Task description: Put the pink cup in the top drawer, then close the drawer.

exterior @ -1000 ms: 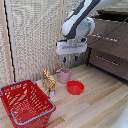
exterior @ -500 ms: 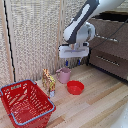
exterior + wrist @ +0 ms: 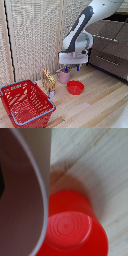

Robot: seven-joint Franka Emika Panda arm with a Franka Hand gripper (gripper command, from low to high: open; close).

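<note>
One small pale pink mug with a side handle is the thing to be lifted, and it looks light, rigid and smooth, most likely plastic or glazed ware, so it should weigh little but could slip under a loose pinch and tip if nudged off centre. My judgement is that the best hold is across the rim wall, one finger inside and one outside, or else a gentle squeeze across the body just below the rim; the handle looks too small to be a sure purchase.

It stands upright on the pale wooden floor, just beside a yellow spotted toy giraffe and near a flat red bowl. In the wrist view its curved pale wall fills much of the picture, with the red bowl close against it.

The white robot gripper block hangs directly over the mug at the end of the bulky white arm. Its dark fingers are too small in the exterior view, and not clearly seen in the wrist view, but they stand wide apart; I cannot tell whether they touch the mug.

A red mesh basket sits well apart towards the exterior view's left. The dark brown wooden dresser stands at the exterior view's right, its uppermost drawer partly behind the arm.
</note>
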